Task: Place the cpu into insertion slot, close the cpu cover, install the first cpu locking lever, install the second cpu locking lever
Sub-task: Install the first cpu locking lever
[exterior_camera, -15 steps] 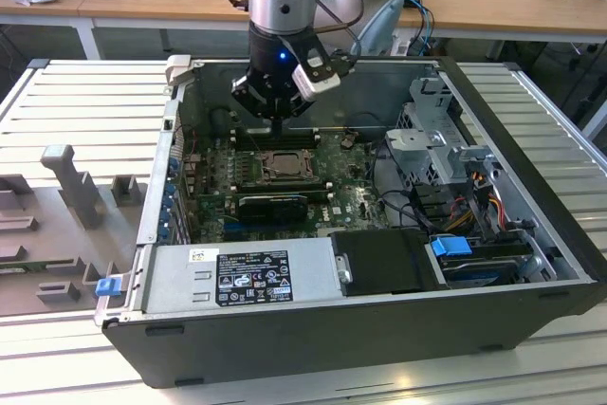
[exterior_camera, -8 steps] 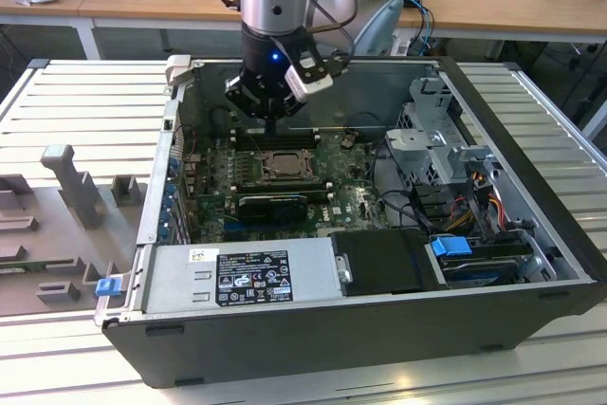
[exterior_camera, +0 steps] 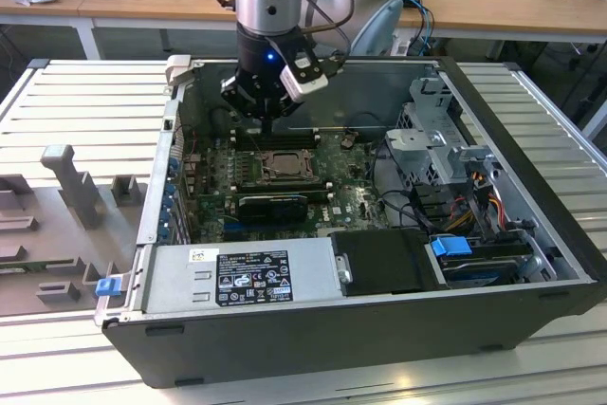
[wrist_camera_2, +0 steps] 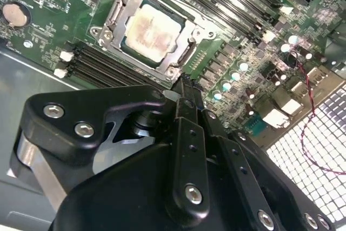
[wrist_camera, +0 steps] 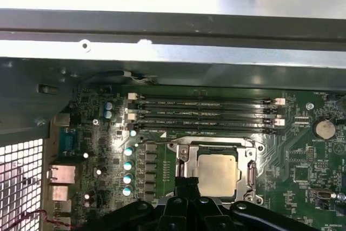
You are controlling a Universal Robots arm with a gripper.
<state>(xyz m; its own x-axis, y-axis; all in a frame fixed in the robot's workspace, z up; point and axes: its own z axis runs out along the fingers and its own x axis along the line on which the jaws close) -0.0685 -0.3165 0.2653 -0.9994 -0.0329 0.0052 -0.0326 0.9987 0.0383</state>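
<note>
Arm: one robot arm descends from the top centre of the exterior view into an open computer case, which lies on its side on a slatted metal table.
Gripper, position: the gripper hangs over the motherboard, just above the socket area, in the upper middle of the exterior view.
Gripper, state: in the second wrist view the gripper has its black fingers drawn together to a narrow tip, with nothing seen between them. In the first wrist view the tip stands at the lower centre of the frame, at the edge of the socket surround.
Cpu: the cpu sits flat in the insertion slot, its pale metal top facing up, in the upper centre of the second wrist view. In the first wrist view the cpu lies right of the lower centre.
Cpu cover: the cpu cover lies down around the chip as a silvery frame, the chip showing through its cut-out. In the first wrist view the frame borders the chip on all visible sides.
Locking levers: cannot tell whether either is latched.
Memory slots: long black memory slots run just above the socket in the first wrist view.
Other contents: a power supply lies along the lower edge of the case in the exterior view, and a drive bay with a blue tab sits at the lower right.
</note>
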